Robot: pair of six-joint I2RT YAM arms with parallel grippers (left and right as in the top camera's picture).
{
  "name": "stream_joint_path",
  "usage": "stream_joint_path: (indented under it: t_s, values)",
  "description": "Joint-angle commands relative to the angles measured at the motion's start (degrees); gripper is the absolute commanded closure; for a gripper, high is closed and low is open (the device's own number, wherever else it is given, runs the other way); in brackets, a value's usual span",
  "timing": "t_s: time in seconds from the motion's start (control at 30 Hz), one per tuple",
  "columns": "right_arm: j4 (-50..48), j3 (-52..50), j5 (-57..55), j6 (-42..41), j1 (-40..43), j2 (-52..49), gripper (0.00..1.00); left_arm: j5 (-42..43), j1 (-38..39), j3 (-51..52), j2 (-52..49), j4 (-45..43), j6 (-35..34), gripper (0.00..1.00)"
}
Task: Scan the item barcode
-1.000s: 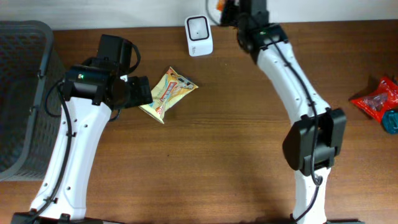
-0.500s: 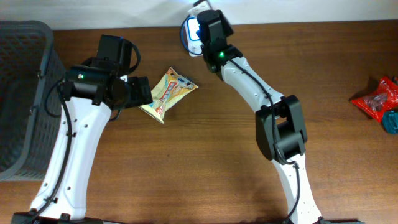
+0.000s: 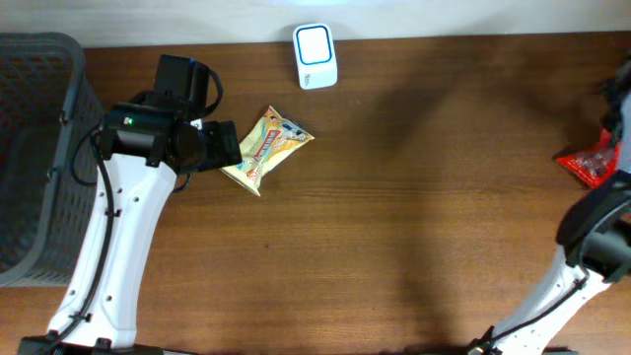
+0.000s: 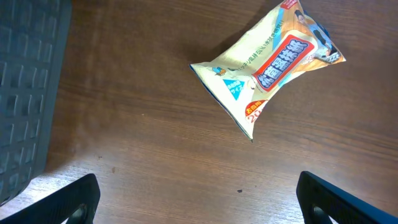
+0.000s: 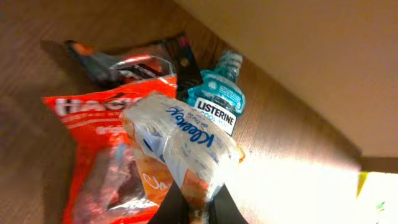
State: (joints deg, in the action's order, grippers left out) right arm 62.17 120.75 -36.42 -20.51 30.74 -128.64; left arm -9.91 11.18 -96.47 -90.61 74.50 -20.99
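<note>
Right fingers pinch Kleenex pack, Listerine bottle behind; left fingers apart near snack bag.

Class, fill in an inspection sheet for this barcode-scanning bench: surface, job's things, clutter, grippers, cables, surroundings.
Surface: brown wood-grain table.
Job's things: white scanner at the far edge; yellow snack packet lying flat; Kleenex pack pinched at its edge.
Clutter: red sweet bag, Listerine bottle and dark packet at the right end; grey mesh basket at the left.
Grippers: left gripper open, just short of the snack packet, holding nothing; right gripper shut on the Kleenex pack.
Cables: black cable along the left arm.
Surroundings: pale wall behind the table.
</note>
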Motion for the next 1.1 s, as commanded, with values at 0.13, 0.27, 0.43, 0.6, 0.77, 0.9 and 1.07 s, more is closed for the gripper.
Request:
stream_joint_path:
  t_s: [0.13,0.27,0.43,0.6,0.77,0.9,1.07]
  values:
    - [-2.4,-1.6,12.8,-1.4,3.4,0.8,0.17,-0.4,-0.1,-0.2,0.3,0.1,0.0,0.01]
    - [-0.5,-1.6,54.6,6.0,3.0,0.8,0.01,-0.4,-0.1,-0.2,0.3,0.1,0.1,0.01]
    - [7.2,-2.1,74.8,17.5,-13.5,0.7,0.01,-0.4,-0.1,-0.2,0.3,0.1,0.0,0.01]
    - [1.3,-2.3,58.0,17.3,-33.1,0.7,0.01,-0.4,-0.1,-0.2,0.3,0.1,0.0,0.01]
    - [0.6,-2.3,54.1,17.3,-41.3,0.7,0.01,-0.4,-0.1,-0.2,0.3,0.1,0.1,0.01]
    - [0.6,-2.3,54.1,17.3,-41.9,0.7,0.01,9.7,-0.1,-0.2,0.3,-3.0,-0.8,0.01]
    - [0.6,-2.3,54.1,17.3,-41.9,0.7,0.01,15.5,-0.1,-0.1,-2.3,-8.7,-0.8,0.83]
